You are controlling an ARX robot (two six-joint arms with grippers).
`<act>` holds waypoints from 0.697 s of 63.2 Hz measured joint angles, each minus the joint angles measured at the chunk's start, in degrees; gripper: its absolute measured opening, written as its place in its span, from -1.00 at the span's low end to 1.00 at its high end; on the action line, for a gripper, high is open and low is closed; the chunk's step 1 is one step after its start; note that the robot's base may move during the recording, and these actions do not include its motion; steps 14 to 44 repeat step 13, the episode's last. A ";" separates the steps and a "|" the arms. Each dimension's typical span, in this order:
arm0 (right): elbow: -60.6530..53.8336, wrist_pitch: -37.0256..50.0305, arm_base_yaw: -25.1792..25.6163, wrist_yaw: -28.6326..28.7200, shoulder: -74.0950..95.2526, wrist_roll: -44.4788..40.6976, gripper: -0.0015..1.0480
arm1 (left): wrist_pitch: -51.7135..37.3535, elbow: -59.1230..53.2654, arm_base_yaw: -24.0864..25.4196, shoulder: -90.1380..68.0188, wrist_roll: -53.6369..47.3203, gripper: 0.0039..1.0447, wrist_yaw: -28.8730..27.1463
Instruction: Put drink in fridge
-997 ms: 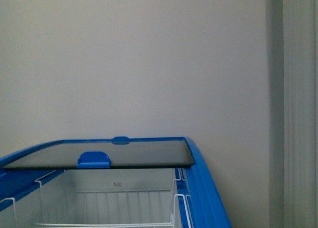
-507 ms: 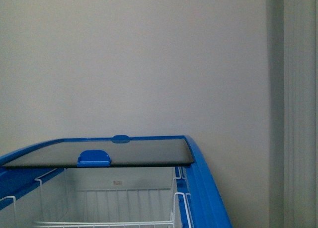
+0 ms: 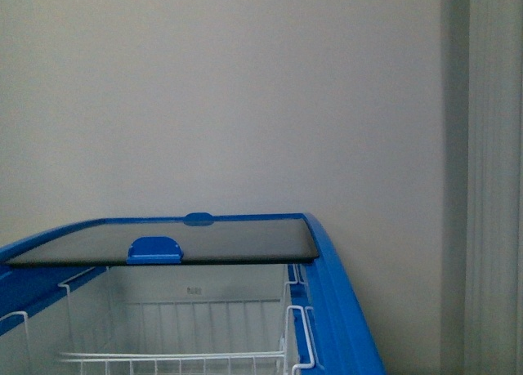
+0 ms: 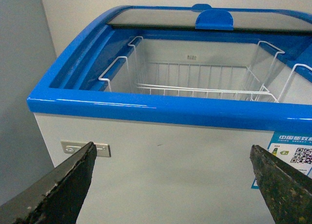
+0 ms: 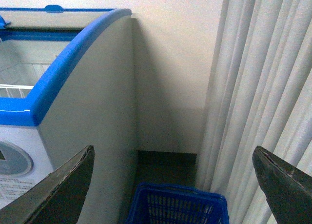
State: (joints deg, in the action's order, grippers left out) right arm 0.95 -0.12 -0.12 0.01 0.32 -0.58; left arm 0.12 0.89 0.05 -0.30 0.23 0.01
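While neither arm appears in the front view, the fridge (image 3: 335,310) fills the lower part of that view, directly ahead of the robot against a plain pale wall (image 3: 245,97). Its blue top rim (image 3: 339,293) curves along the right side. The glass sliding lid (image 3: 229,248) sits pushed to the far end, with its blue handle (image 3: 155,248) at the near edge, leaving the near half of the compartment uncovered. A white wire basket (image 3: 180,342) hangs inside the uncovered section; no contents are visible in it.

In the left wrist view, the left gripper (image 4: 175,185) has its two dark fingers (image 4: 63,185) spread wide apart with nothing between them, positioned in front of the white front panel of the fridge, below the rim. A label (image 4: 292,155) is fixed to that panel.

In the right wrist view, the right gripper (image 5: 175,185) likewise has its fingers (image 5: 285,185) far apart and empty. It faces the right-hand corner of the fridge, where the grey oval control panel (image 5: 12,160) shows. A blue plastic crate (image 5: 175,204) stands on the floor between the fridge side and a white curtain (image 5: 263,87). No drink is visible in any view.
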 joint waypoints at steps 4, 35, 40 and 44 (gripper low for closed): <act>0.00 0.00 0.00 0.00 0.00 0.00 0.85 | 0.00 0.00 0.00 0.00 0.02 0.85 -0.02; 0.00 0.00 0.00 0.00 0.00 0.00 0.85 | 0.00 0.00 0.00 0.00 0.00 0.85 -0.02; 0.00 0.00 0.00 0.00 0.00 0.00 0.85 | 0.00 0.00 0.00 0.00 0.00 0.85 -0.02; 0.00 0.00 0.00 0.00 0.00 0.00 0.85 | 0.00 0.00 0.00 0.00 0.00 0.85 -0.02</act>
